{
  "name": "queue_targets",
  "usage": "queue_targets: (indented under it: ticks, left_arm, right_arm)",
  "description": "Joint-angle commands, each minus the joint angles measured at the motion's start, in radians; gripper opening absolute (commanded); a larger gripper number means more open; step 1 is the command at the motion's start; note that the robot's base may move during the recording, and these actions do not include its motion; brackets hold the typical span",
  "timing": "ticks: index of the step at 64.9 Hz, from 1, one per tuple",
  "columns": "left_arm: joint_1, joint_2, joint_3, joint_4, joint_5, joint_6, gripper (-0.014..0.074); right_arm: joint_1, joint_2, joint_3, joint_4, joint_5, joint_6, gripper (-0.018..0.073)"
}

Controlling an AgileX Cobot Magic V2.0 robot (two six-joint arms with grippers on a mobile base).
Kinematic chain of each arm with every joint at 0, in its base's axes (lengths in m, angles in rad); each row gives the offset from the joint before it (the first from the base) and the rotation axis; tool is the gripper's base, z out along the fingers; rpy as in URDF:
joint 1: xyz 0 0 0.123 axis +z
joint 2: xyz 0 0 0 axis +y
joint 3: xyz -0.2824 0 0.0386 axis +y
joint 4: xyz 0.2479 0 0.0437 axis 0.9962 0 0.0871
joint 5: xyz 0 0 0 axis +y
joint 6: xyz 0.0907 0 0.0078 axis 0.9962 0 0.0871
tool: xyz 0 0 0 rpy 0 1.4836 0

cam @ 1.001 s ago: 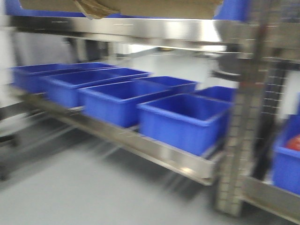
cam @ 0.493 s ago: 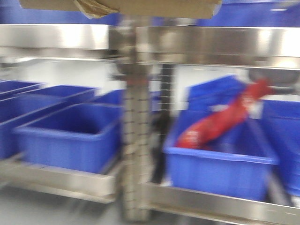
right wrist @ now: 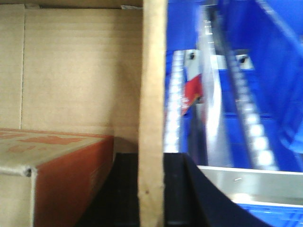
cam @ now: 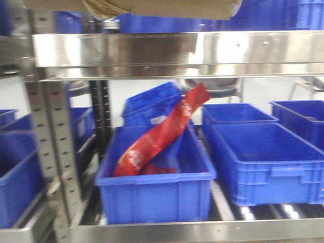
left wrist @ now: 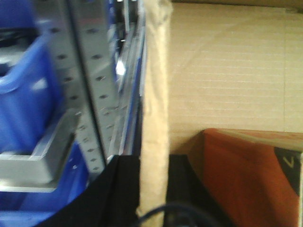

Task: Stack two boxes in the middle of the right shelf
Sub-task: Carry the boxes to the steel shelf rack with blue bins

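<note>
Red packet point(cam: 161, 130) now further left, white print illegible, beneath box point(cam: 177, 8).

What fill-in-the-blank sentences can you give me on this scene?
The red packet leans in a ___ bin.
The box clamped by the left gripper and right gripper is made of ___.
The carton inside it is ___.
Missing: blue, cardboard, orange.
</note>
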Motion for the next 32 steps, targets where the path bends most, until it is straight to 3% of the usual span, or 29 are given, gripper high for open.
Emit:
queue_targets:
  ticks: [1,32]
  left_arm:
    - [0.005,-0.017,-0.006,0.064,-0.016,-0.002,-0.0111]
    - [0.005,-0.017,-0.006,0.064,-0.016,-0.002,-0.0111]
  right_arm:
    - [-0.006,-0.019,-0.011,-0.039,-0.038,-0.002,-0.0162]
    - [-0.006,-0.019,-0.011,-0.039,-0.038,-0.002,-0.0162]
